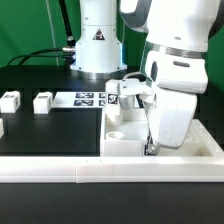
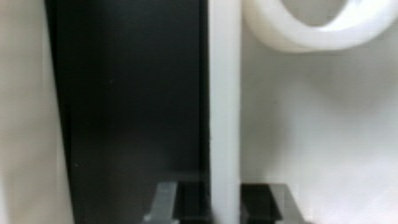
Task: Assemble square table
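The square table's top, a white slab (image 1: pixel 123 122) with a raised rim, lies flat on the black table at the exterior view's right. Round sockets (image 1: pixel 115 132) (image 2: pixel 331 30) sit at its corners. My gripper (image 1: pixel 150 147) (image 2: pixel 222 203) points straight down at the slab's near edge and is shut on its thin white rim (image 2: pixel 222 110), one dark finger (image 2: pixel 180 205) on each side. Two small white tagged legs (image 1: pixel 42 101) (image 1: pixel 10 100) stand apart at the left. A third white piece (image 1: pixel 1 127) is cut off by the frame's left edge.
The marker board (image 1: pixel 88 98) lies flat behind the slab's left corner, in front of the arm's base (image 1: pixel 97 45). A tagged white piece (image 1: pixel 126 91) sits at the slab's far side. A long white border wall (image 1: pixel 100 176) runs along the front.
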